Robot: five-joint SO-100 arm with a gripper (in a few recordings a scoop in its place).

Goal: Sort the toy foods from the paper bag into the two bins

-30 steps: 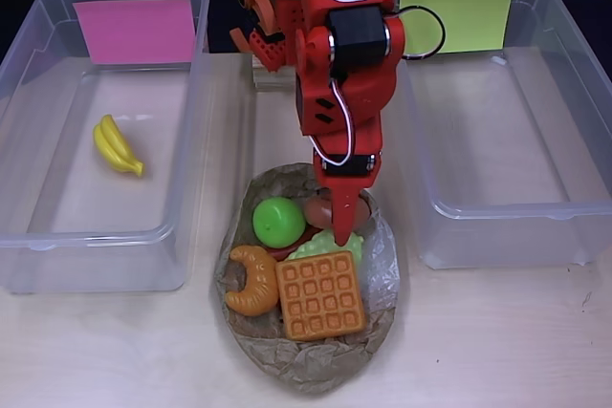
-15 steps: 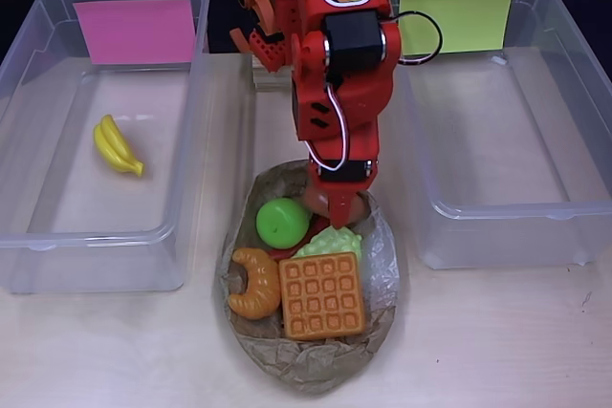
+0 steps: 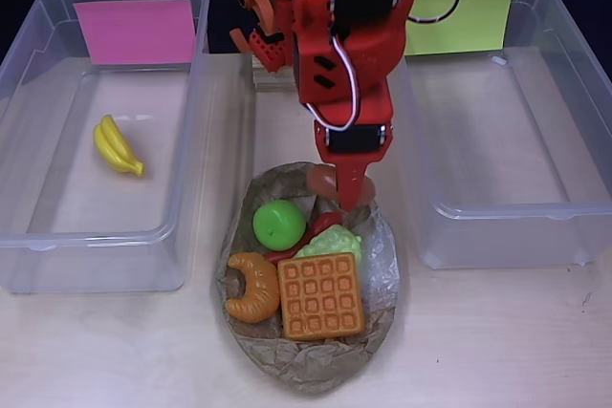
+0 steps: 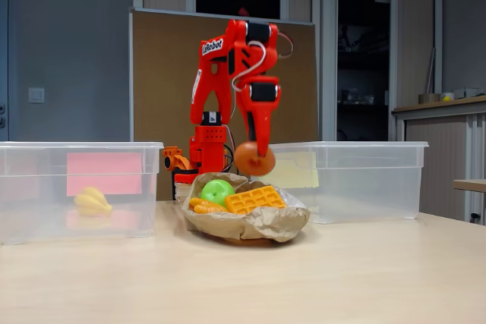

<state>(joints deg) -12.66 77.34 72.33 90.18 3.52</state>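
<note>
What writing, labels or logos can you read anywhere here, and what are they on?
"lelobot", roughly: white lettering on the red arm in the fixed view, too small to be sure of.
Letters on the arm's top edge in the overhead view: cut off, unreadable.
Pink sheet: blank.
Yellow-green sheet: blank.
Bins, bag, toys: no text.

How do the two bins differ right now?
The bin with the pink sheet holds yellow bananas; the bin with the yellow-green sheet holds no toy. In the overhead view the pink one sits left of the paper bag, the other right. Both are clear rectangular tubs.
</note>
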